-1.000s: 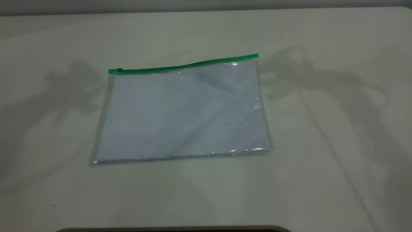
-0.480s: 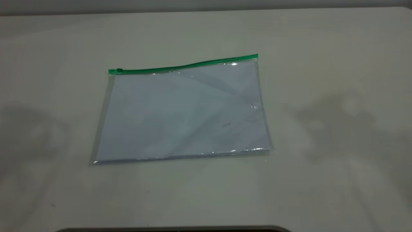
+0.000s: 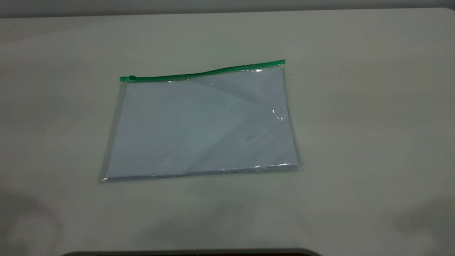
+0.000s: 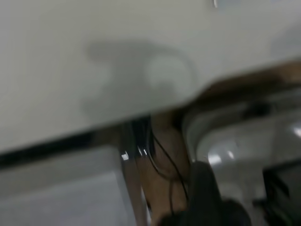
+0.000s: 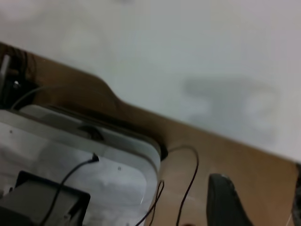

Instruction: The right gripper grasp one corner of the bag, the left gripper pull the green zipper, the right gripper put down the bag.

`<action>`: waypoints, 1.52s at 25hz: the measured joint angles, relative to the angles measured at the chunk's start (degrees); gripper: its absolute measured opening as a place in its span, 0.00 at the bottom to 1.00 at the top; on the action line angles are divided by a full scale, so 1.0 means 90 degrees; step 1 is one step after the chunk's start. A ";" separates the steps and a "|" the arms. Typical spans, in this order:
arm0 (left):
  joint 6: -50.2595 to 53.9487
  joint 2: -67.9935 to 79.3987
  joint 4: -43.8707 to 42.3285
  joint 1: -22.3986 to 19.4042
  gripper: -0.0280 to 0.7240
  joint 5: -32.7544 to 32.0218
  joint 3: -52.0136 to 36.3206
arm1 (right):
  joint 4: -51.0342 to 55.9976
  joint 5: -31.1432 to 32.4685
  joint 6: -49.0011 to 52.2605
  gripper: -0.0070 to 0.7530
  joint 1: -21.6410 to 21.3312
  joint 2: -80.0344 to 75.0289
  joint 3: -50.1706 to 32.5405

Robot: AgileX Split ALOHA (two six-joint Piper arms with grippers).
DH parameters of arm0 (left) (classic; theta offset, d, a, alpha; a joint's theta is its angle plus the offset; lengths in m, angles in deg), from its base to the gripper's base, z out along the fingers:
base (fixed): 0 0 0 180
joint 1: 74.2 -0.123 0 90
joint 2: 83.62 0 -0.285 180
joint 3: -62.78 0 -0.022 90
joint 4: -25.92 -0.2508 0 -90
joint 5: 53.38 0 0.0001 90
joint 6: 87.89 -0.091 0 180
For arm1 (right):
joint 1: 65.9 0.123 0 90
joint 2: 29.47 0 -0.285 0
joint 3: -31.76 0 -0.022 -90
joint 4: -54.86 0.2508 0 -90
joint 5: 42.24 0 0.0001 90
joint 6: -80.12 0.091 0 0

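Observation:
The bag [image 3: 202, 124], a flat clear pouch with white paper sheets inside, lies flat on the table in the exterior view. The green zipper [image 3: 202, 73] runs along its far edge, with the slider tab [image 3: 131, 77] at the left end. Neither gripper shows in the exterior view, and nothing touches the bag. The left gripper [image 4: 207, 197] shows only as a blurred black shape in the left wrist view, off the table's edge over the rig base. The right gripper [image 5: 263, 202] shows in the right wrist view over a brown surface beyond the table's edge, its jaws apart and empty.
The pale table [image 3: 355, 106] stretches all round the bag. A dark curved edge [image 3: 192, 253] lies at the near side. The wrist views show grey base plates [image 5: 94, 160], thin black cables [image 5: 188, 179] and a black box [image 5: 42, 202] beyond the table's edge.
The arm shadows beside the bag have slid away to the near left and right corners. The bag has not moved.

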 joint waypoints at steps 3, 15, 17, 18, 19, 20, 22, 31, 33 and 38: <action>0.0000 -0.0640 0.0148 0.0000 0.81 0.0043 -0.0819 | -0.0103 -0.0209 0.0300 0.52 0.0000 0.0417 -0.0880; 0.0237 -0.3200 0.0203 0.0000 0.81 0.0354 -0.1718 | -0.0547 -0.0582 0.0883 0.49 0.0000 0.0943 -0.1490; 0.0237 -0.3543 0.0203 0.0000 0.81 0.0354 -0.1718 | -0.0547 -0.0582 0.0888 0.49 0.0000 0.0943 -0.1490; 0.0237 -0.3727 0.0203 0.0000 0.81 0.0354 -0.1718 | -0.0547 -0.0582 0.0890 0.49 0.0000 0.0943 -0.1490; 0.0237 -0.3879 0.0203 0.0000 0.81 0.0347 -0.1718 | -0.0547 -0.0582 0.0890 0.49 0.0000 0.0943 -0.1490; 0.0237 -0.4058 0.0203 0.0000 0.81 0.0335 -0.1718 | -0.0547 -0.0582 0.0890 0.49 0.0000 0.0943 -0.1490; 0.0237 -0.4406 0.0203 0.0000 0.81 0.0328 -0.1718 | -0.0547 -0.0582 0.0890 0.49 0.0000 0.0943 -0.1490; 0.0237 -0.5482 0.0203 0.0000 0.81 0.0242 -0.1718 | -0.0518 -0.0587 0.0895 0.48 -0.0223 0.1331 -0.1490; 0.0237 -0.5559 0.0203 0.0000 0.81 0.0228 -0.1718 | -0.0518 -0.0581 0.0895 0.48 -0.0542 0.1814 -0.1490; 0.0232 -0.5660 0.0203 0.0000 0.81 0.0207 -0.1718 | -0.0531 -0.0515 0.0895 0.48 -0.1188 0.3584 -0.1490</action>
